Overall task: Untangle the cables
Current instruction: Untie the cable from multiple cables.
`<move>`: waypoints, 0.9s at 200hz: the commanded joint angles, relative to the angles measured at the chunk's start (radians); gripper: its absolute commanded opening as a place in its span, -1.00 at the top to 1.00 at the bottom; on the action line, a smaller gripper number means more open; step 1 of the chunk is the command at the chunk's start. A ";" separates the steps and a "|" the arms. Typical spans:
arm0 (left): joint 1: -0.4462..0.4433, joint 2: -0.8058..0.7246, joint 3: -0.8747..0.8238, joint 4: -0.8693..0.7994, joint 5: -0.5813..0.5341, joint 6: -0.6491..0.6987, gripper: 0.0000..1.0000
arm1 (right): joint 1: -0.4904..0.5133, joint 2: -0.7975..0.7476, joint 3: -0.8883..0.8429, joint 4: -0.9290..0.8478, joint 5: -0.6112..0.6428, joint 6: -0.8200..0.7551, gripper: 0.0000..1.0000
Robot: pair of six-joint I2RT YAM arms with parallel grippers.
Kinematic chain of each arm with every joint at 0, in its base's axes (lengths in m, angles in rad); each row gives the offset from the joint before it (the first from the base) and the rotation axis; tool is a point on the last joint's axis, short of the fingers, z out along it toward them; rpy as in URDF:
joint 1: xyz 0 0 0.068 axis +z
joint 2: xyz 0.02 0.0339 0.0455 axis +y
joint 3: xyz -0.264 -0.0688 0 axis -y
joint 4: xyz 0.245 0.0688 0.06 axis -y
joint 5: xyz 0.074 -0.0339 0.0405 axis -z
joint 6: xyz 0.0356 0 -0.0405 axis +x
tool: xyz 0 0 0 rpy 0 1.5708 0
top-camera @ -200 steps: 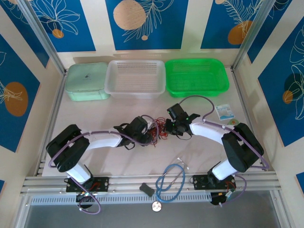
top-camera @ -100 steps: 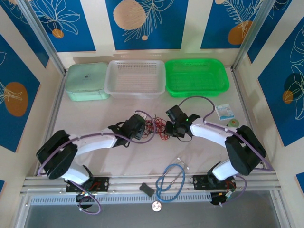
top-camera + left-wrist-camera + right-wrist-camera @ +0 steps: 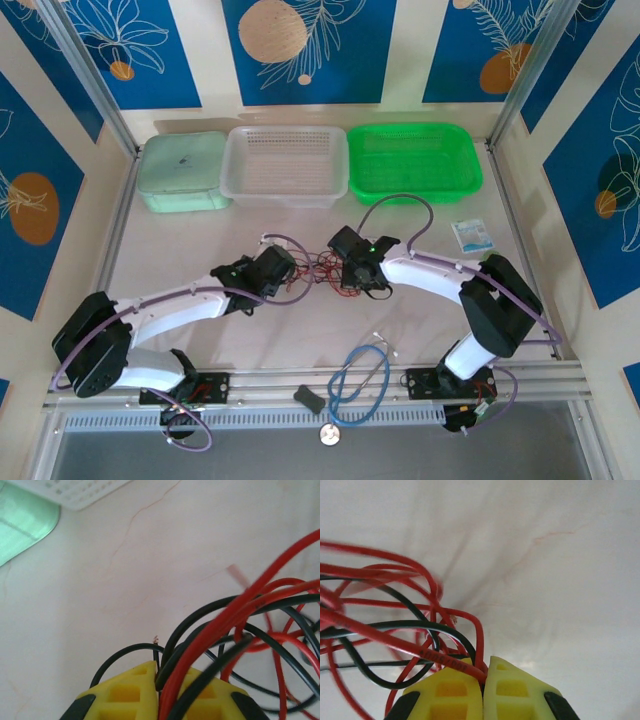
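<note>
The cables [image 3: 280, 572] ran off the left wrist view at 3 o'clock, their red strands blurred at 9 o'clock in the right wrist view. The left tool [image 3: 162, 675] and right tool [image 3: 483, 665] were cropped at 6 o'clock. From above, single wires were too small to separate.

Robot lab test cell: pale table [image 3: 200, 250] boxed in by metal frame posts [image 3: 95, 90] and blue printed panels [image 3: 310, 50]. Robot arms [image 3: 180, 305] bolted to rail [image 3: 260, 385] at table's near edge, three plastic bins [image 3: 285, 165] along its far edge.
</note>
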 commanded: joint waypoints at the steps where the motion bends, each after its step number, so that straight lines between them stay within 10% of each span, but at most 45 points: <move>1: 0.039 0.007 -0.011 -0.106 -0.105 -0.103 0.77 | -0.035 -0.048 -0.044 -0.058 0.011 0.015 1.00; 75: 0.122 -0.002 -0.010 -0.138 0.003 -0.187 0.54 | -0.165 -0.152 -0.187 0.087 -0.215 0.073 0.90; 180: 0.135 -0.142 0.192 -0.307 0.326 -0.195 -0.60 | -0.196 -0.374 -0.118 -0.028 -0.329 0.098 -0.72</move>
